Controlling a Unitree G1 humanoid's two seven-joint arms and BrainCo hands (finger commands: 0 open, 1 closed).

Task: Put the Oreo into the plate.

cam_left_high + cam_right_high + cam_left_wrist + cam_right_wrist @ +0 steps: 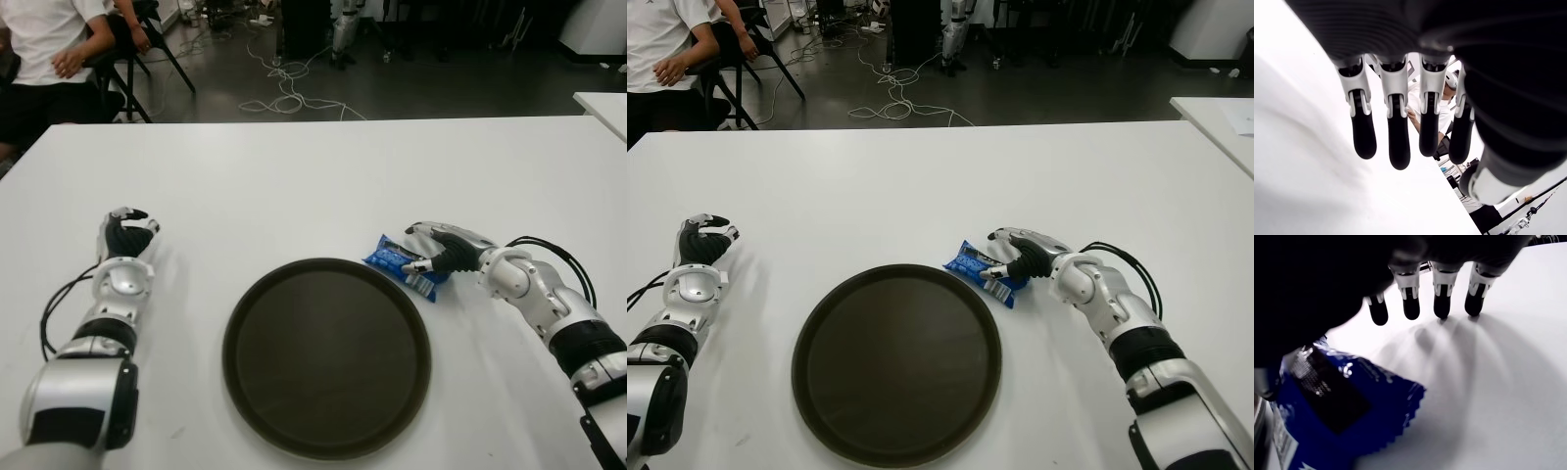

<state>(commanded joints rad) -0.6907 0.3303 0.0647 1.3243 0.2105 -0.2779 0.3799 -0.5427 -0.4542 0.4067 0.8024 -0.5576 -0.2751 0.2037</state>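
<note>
**You were at the grab step: the pack was not yet in the plate**

Your right hand (446, 253) was down at the blue Oreo pack (404, 262). The pack lay on the white worktop (313, 186), just beside the far right edge of the dark round plate (326, 357). It was not inside the plate.

In the right wrist view, four fingers (1411, 303) hung straight and a little apart, with their tips near the worktop past the pack. They were not wrapped around it. The pack sat under the palm, near the thumb side. You could not tell for sure if the thumb pressed on it.

Your right arm reached in from the near right, low over the worktop, with the hand pointing left at the pack.

I think your next move needed the fingers to close well on the crinkly pack, then a lift and a short move left and nearer, over the plate.

Your left hand (124, 235) showed left of the plate, fingers loose and holding nothing.
</note>
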